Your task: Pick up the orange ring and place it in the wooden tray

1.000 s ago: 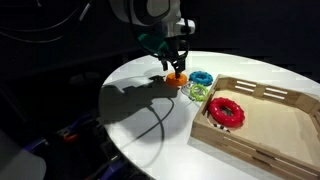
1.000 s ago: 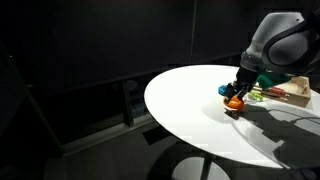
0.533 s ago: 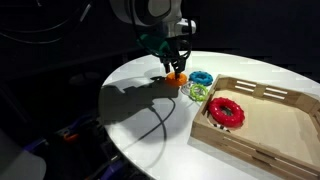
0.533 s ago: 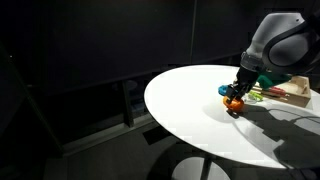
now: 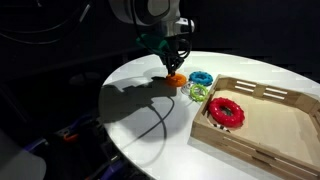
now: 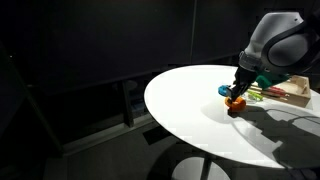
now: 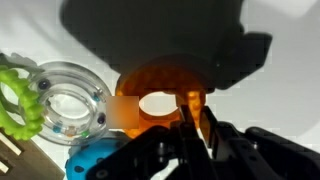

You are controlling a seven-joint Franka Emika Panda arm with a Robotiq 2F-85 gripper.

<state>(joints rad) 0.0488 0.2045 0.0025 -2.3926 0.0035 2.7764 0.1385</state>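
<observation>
**Arm closes on its target.** A Franka arm point(image 5: 150, 12) bends over a round white desk point(image 5: 140, 125), its jaws clenched on one side of the orange ring point(image 5: 175, 79). In the wrist view one finger point(image 7: 210, 128) stands at the ring's hole, with the orange band running between the pair. The ring sits outside the wooden tray point(image 5: 262, 152), off the tray's near corner. A blue ring point(image 5: 202, 78) and a green ring point(image 5: 198, 92) lie between it and the tray wall. The orange ring has not yet cleared the desk. A red ring point(image 5: 226, 111) lies inside the tray, at the end closest to the orange one.

The grip looks to be the weak point. Held by one edge of a narrow band, the ring could swing or slide out on the way up and land short of the tray.

A clear ring point(image 7: 65, 100), seen best from the wrist, lies just beside the orange one on the side away from the fingers, and a tilted lift might nudge it.

The straight route to the tray crosses the blue and green rings and then the raised wall. A low carry would likely clip one of them or catch the rim.

Letting go just inside the tray's corner risks dropping the ring onto the red one, where it may roll rather than settle flat.
</observation>
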